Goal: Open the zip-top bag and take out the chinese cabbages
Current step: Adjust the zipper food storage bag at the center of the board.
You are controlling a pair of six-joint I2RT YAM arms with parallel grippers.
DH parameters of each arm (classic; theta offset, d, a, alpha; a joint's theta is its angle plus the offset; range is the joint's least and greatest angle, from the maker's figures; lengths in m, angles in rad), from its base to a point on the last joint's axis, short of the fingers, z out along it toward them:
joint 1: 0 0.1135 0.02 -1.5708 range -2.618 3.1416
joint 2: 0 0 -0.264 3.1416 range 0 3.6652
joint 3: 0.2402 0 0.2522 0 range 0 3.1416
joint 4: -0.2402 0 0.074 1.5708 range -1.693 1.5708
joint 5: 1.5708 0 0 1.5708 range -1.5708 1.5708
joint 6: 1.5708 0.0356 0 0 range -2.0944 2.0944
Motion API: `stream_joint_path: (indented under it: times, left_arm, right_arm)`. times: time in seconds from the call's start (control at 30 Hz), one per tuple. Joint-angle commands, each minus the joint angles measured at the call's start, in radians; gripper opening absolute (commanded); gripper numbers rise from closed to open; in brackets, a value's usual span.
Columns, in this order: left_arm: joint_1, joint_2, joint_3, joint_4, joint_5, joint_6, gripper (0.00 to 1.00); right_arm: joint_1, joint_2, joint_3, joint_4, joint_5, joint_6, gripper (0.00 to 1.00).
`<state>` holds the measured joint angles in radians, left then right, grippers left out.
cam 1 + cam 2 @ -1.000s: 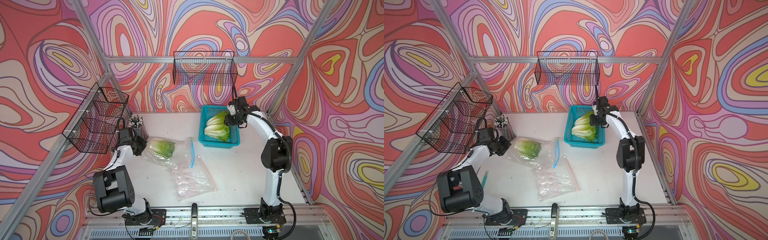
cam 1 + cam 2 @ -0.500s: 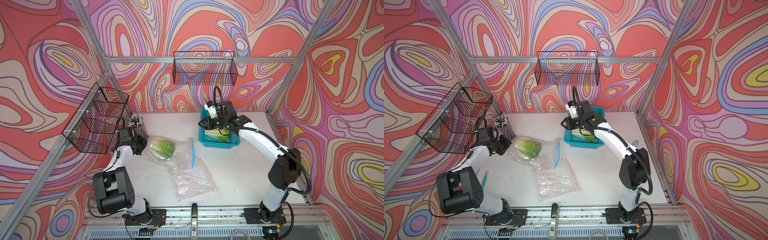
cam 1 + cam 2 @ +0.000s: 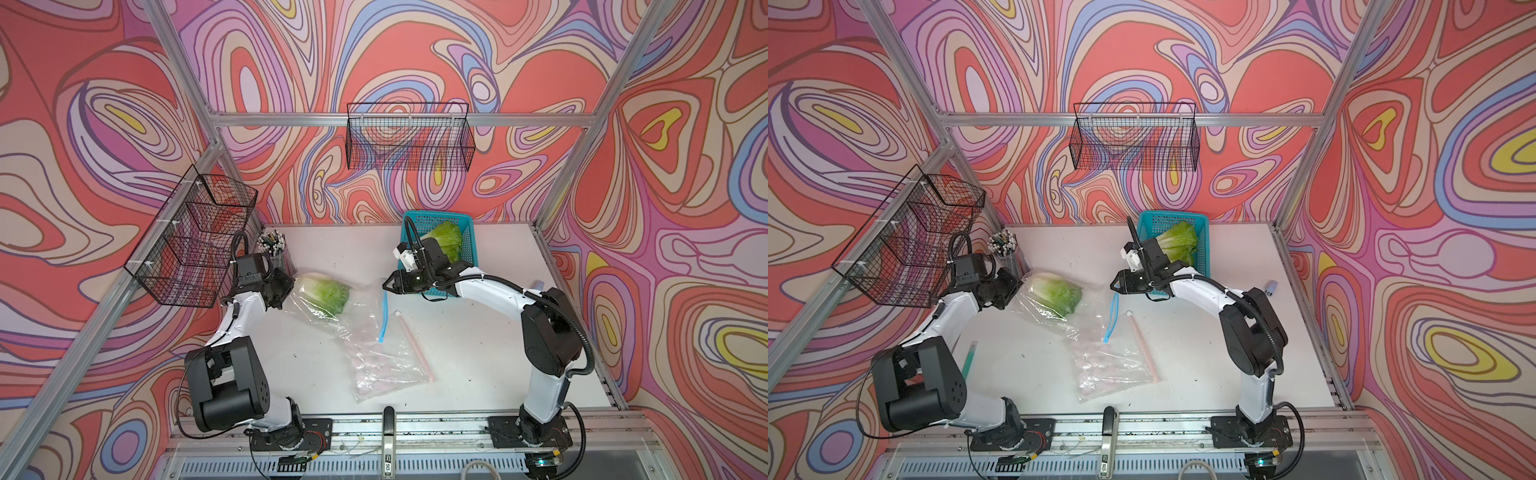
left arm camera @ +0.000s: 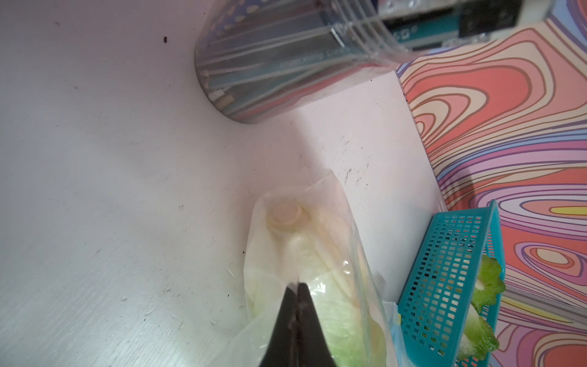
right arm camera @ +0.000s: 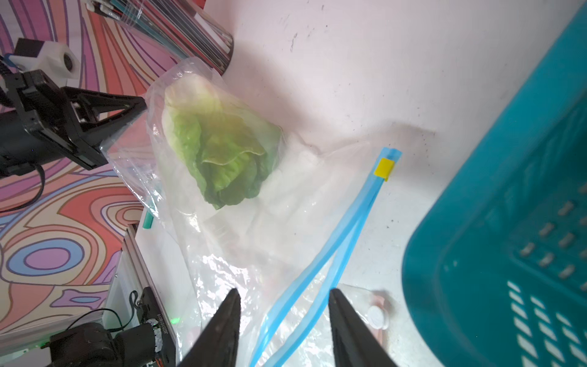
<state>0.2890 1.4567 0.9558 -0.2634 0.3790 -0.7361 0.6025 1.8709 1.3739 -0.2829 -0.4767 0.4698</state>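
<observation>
- The white table (image 3: 478, 332) carries everything, with the work going on in its far half.
- The zip-top bag (image 3: 360, 300) lies crumpled between the two arms, its closed end toward the left arm and its mouth toward the right.
- A second clear bag (image 3: 386, 365) with a pink zip lies nearer the front, partly under the first. It has no part in the present step, and it lies flat and looks empty, with only pinkish patches.
- The teal basket (image 3: 436, 214) stands at the back, beside the right arm. Leafy cabbage (image 3: 446, 239) shows inside it, and the left wrist view shows what look like two heads' leaf ends (image 4: 489, 282).
- One chinese cabbage (image 3: 326, 293) is inside the bag, white base toward the left arm and green tips toward the mouth.
- The left gripper (image 4: 298, 287) is clenched, its tips pinching the film at the bag's closed end.
- The right gripper (image 5: 282, 294) is spread and empty, poised over the bag's mouth.
- The blue zip strip (image 5: 349, 222) is parted along its length, so the opening appears done.
- The yellow slider (image 5: 384, 167) sits at one end of the strip.
- I judge the task well along: one head is left to draw out through the mouth.
</observation>
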Motion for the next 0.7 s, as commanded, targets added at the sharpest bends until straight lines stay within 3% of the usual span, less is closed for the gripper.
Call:
stream_joint_path:
  times: [0.0,0.37,0.67]
  left_arm:
    - [0.007,-0.033,0.002,0.029,0.011,0.01,0.0]
    - [0.007,-0.035,0.002,0.03,0.014,0.01,0.0]
    - [0.007,-0.039,0.0,0.03,0.012,0.01,0.0]
  right_arm:
    - [0.013,-0.029,-0.063,0.133,-0.029,0.098,0.47]
    - [0.036,-0.005,-0.179,0.35,-0.093,0.247,0.48]
    - [0.04,0.029,-0.181,0.338,-0.075,0.268,0.44]
